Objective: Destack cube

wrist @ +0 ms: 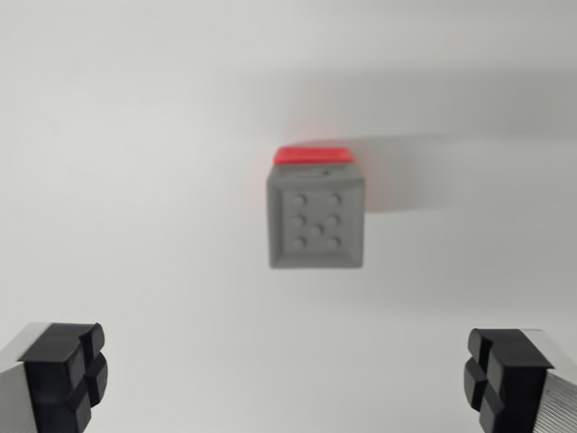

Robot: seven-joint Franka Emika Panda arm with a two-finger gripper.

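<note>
Wide-spread gripper [288, 379] frames grey cube [315, 223] atop red cube [313, 153].

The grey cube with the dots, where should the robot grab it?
Probably by the grey cube's two flat side faces, coming straight down from above with the jaws wide. It sits on the red cube, so grip high and lift only the grey one.

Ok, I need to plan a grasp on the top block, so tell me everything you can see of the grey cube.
The grey cube looks like matt plastic, with softly bevelled edges. The face turned to the wrist camera carries a pattern of small round bumps; the picture is too blurred to count them surely. It sits squarely on a red block, of which only a strip shows beyond its far edge. The stack stands on a plain white surface, casting a faint shadow to the wrist view's right. Nothing else touches it.
</note>
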